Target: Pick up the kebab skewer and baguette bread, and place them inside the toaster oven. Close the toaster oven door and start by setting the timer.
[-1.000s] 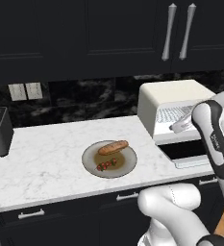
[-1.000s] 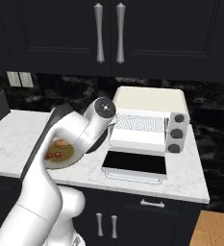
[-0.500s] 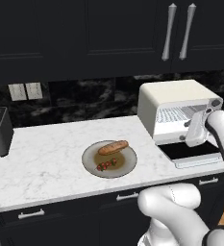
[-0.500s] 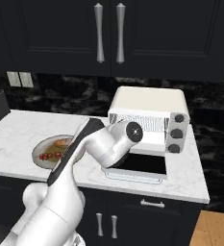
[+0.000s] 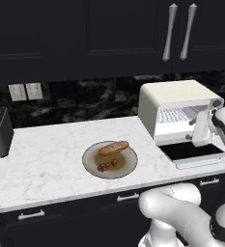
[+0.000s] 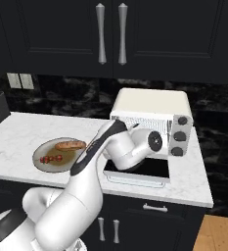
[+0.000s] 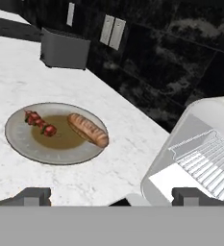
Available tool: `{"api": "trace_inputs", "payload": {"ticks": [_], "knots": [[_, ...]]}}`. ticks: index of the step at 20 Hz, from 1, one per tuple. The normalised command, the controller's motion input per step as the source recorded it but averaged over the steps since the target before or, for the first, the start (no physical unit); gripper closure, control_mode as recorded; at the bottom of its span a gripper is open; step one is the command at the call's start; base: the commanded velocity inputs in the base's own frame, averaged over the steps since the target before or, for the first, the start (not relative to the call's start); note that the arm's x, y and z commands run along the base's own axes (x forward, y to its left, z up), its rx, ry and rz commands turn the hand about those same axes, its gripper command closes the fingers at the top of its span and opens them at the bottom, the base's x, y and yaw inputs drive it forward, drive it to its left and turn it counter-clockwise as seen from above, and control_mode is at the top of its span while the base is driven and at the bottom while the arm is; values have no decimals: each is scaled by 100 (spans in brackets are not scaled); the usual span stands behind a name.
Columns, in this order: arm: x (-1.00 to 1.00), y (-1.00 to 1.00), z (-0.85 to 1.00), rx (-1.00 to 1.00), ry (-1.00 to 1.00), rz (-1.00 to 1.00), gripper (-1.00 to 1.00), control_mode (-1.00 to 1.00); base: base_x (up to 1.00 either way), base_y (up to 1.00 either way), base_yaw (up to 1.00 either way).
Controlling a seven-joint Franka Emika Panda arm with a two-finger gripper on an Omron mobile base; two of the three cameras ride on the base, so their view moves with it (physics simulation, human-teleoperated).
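While the kebab skewer [image 7: 40, 123] and baguette bread [image 7: 88, 129] lie untouched on the plate [image 7: 17, 137], the gripper [image 7: 111, 196] stands wide open, empty. The toaster oven door [image 5: 193, 152] is folded down, ready for loading.

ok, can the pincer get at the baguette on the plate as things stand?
Probably yes. The pincer is open and empty, up by the toaster oven, and the baguette lies bare on the plate beside the kebab skewer, with nothing over it or between.
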Motion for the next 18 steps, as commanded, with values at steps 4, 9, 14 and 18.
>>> {"api": "trace_inputs", "payload": {"ticks": [4, 9, 14, 18], "knots": [[41, -18, -19, 0, -15, -3, -100, -100, 0, 0, 0], [51, -21, -12, 0, -8, -11, -100, -100, 0, 0, 0], [48, -20, -18, 0, -1, -12, -100, -100, 0, 0, 0], [37, -3, -32, 0, -9, -17, -100, -100, 0, 0, 0]]}}
